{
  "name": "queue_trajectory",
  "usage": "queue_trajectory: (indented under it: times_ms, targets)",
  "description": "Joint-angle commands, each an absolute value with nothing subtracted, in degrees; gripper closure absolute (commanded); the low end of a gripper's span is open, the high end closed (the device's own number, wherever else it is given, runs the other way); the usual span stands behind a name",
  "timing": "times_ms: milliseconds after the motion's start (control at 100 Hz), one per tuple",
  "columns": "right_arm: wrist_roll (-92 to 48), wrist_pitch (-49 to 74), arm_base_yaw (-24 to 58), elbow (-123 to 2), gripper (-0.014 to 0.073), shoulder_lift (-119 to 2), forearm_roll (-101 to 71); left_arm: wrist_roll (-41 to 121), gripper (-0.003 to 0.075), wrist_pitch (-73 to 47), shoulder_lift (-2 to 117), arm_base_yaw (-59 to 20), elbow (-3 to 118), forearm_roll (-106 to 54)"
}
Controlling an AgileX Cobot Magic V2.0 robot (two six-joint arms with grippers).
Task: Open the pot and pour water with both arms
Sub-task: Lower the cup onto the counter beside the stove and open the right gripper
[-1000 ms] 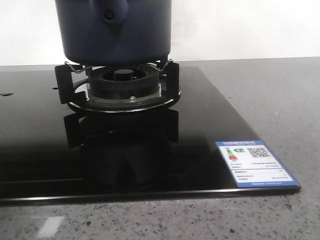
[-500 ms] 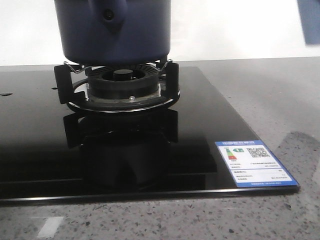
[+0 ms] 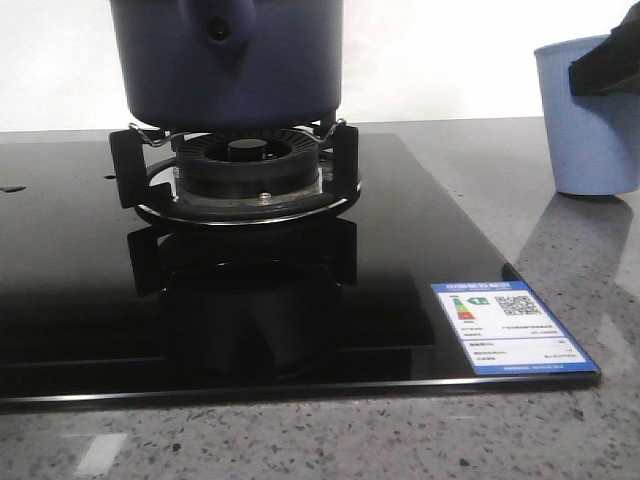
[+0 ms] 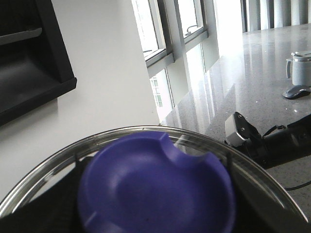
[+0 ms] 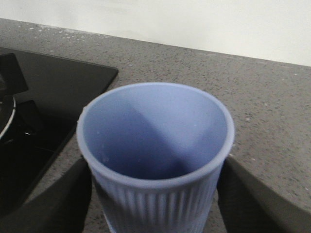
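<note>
- The grey speckled bench (image 3: 560,250) carries a black glass hob (image 3: 90,300) whose near right corner bears a blue-and-white energy label (image 3: 508,328); both lie as they did a second ago.
- The pot (image 3: 228,62) sits upright on the burner's black trivet (image 3: 235,170) at the back of the hob, unmoved since the earlier frames. Its axis is vertical, and its rounded handle stub (image 3: 219,30) with the small hole points towards the camera.
- In the left wrist view a glass lid (image 4: 272,187) with a metal rim fills the lower frame, its purple-blue knob (image 4: 155,189) close under the camera. The left claw is closed on the knob, one dark finger on each side.
- What differs: a pale blue ribbed cup (image 3: 588,115) now stands out at the right edge of the front view, above the bench and well apart from the pot. Half a second ago only a blue sliver showed at the top right corner, and a second ago nothing at all.
- The right claw (image 5: 154,204) is closed on the cup (image 5: 155,160), one dark finger (image 5: 63,204) pressed on each side of the ribbed wall. The cup is upright with its mouth open upward.
</note>
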State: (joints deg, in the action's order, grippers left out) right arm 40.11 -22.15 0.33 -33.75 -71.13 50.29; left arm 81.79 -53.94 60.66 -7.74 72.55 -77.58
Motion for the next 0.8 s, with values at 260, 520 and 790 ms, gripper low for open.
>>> queue_trajectory:
  times_ms: [260, 520, 790]
  targets:
    - [40.57, -31.74, 0.14, -35.2, -0.0071, -68.29, 49.25, 81.39, 0.0427, -52.47, 59.67, -7.75, 74.21, -84.05]
    - [40.67, -30.11, 0.14, -35.2, -0.0061, -59.23, 49.48, 81.49, 0.0427, -51.1, 60.48, -7.75, 72.62, -83.81]
    - [42.46, -29.09, 0.26, -35.2, -0.002, -47.31, 49.48, 82.0, 0.0427, -50.7, 68.82, -7.75, 72.12, -87.09]
